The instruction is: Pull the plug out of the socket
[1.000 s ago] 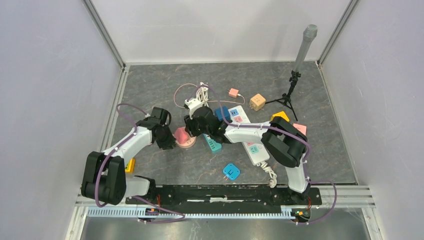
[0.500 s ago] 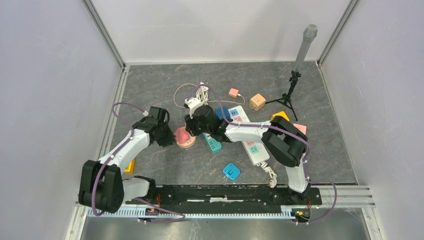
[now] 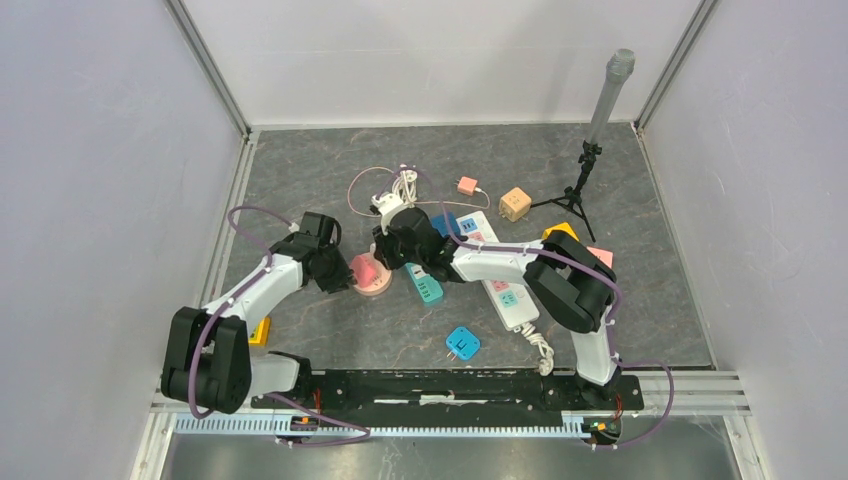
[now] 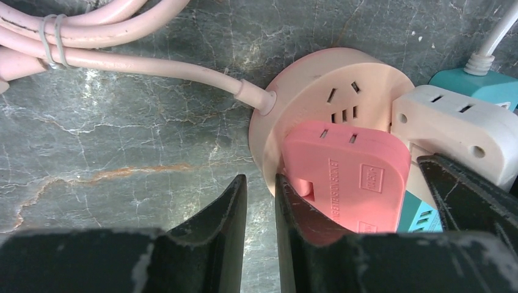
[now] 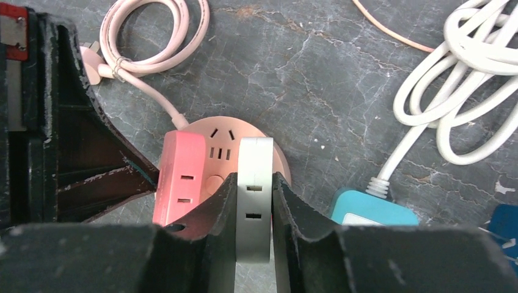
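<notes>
while the right claw (image 5: pixel 254 180) is clenched on the white plug (image 5: pixel 254 157), one finger pressed to each of its flat sides, the left claw (image 4: pixel 261 183) is slightly open and holds nothing, its fingers (image 4: pixel 229 210) a little apart with only a sliver of tabletop showing between them. the inner finger of that left claw sits against the rim of the round pink socket (image 4: pixel 342 79), right beside the pink plug (image 4: pixel 348 177). both plugs stand seated in the socket's face. in the right wrist view the pink one is at 9 o'clock and the white one at 3 o'clock, side by side and almost touching, with a free set of holes at 12 o'clock. the socket's pink cable (image 4: pixel 153 64) leaves its rim at about 10 o'clock in that view and runs to a tied coil. from above, the socket lies on the grey marbled table (image 3: pixel 660 310) a little toward 8 o'clock of the middle, with the left claw at its 9 o'clock edge and the right claw over its 1 o'clock edge. a teal power strip (image 5: pixel 372 215) lies just beside the socket at 4 o'clock in the right wrist view, and a white coiled cable (image 5: pixel 464 61) lies at 2 o'clock. a small blue plug (image 3: pixel 462 343) lies apart at 5 o'clock in the top view.
</notes>
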Action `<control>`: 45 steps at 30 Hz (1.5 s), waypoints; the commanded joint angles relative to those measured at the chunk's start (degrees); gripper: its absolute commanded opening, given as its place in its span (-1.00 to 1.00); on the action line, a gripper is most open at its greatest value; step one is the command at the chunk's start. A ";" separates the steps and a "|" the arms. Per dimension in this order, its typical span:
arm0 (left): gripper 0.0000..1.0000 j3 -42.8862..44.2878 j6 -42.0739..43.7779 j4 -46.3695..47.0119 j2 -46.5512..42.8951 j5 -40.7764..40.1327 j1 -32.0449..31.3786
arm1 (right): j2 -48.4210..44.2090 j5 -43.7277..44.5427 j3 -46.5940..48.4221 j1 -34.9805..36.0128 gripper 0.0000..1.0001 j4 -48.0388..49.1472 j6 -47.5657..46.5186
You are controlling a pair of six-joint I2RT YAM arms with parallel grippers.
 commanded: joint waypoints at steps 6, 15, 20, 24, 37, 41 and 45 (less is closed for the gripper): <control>-0.45 -3.77 -3.39 0.66 1.91 -5.16 -0.35 | -1.58 -0.44 3.23 0.09 -1.00 1.19 -5.42; -0.45 -3.52 -3.00 -0.52 1.46 -7.13 -0.34 | -0.54 -17.03 1.46 -4.43 -1.00 8.93 5.03; -0.45 -3.41 -3.00 -0.54 1.78 -7.27 -0.35 | 0.64 -6.38 1.80 -1.11 -1.00 3.03 -3.97; -0.45 -3.01 -3.09 -0.59 1.82 -6.87 -0.35 | 1.06 -3.39 0.72 -1.08 -1.00 1.26 -5.39; -0.06 6.61 -0.82 -2.59 -5.38 1.64 -0.35 | 0.39 -1.98 1.15 -1.78 -1.00 -5.16 2.36; 0.32 6.98 -0.93 -0.90 -5.56 6.36 -0.43 | 0.48 -2.06 0.58 -1.82 -0.94 -4.31 3.54; 0.65 5.72 -1.24 0.37 -4.70 6.08 -0.82 | 0.35 -2.44 0.48 -1.77 -0.93 -3.94 4.27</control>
